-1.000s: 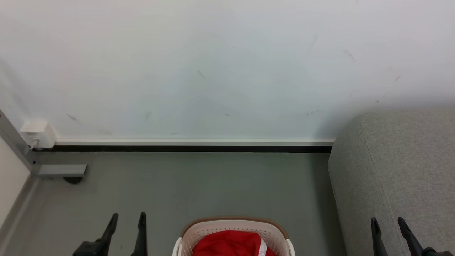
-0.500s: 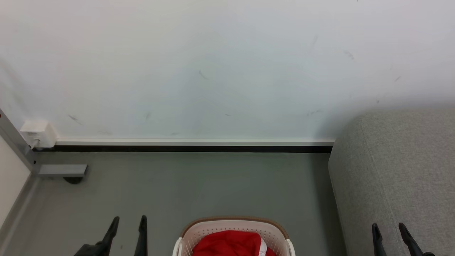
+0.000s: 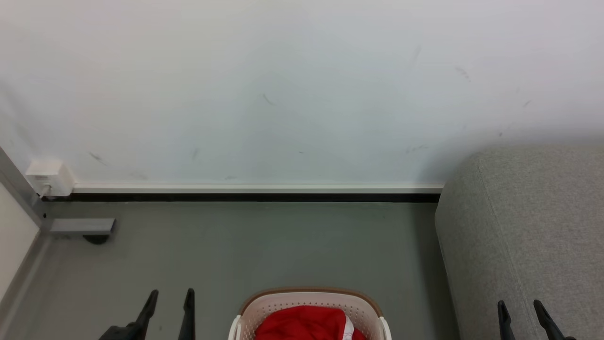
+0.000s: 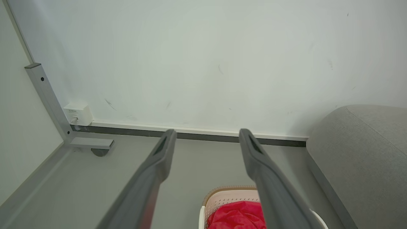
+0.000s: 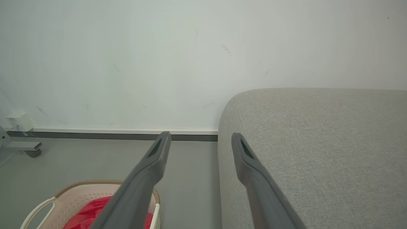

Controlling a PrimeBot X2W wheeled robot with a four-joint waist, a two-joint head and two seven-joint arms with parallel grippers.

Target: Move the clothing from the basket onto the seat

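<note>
The left pincer (image 3: pixel 171 293) hangs with its two dark fingers spread apart and nothing between them, over the grey floor (image 3: pixel 264 245). The right pincer (image 3: pixel 519 306) is released too, fingers parted and empty, held before the light grey seat (image 3: pixel 528 222), whose rounded end rises just ahead of it. Between the two pincers, to the right of the left one and to the left of the right one, the cream basket (image 3: pixel 283 307) stands on the floor, with a brown rim on top and a white handle at each side. The red clothing (image 3: pixel 302 323) lies bunched inside the basket, a strip of white showing at its right edge, and neither pincer touches it. A strip of floor separates basket and seat. Beyond both pincers runs the pale wall (image 3: pixel 292 94), with a small white box (image 3: pixel 49 177) low on it, ahead and left of the left pincer
</note>
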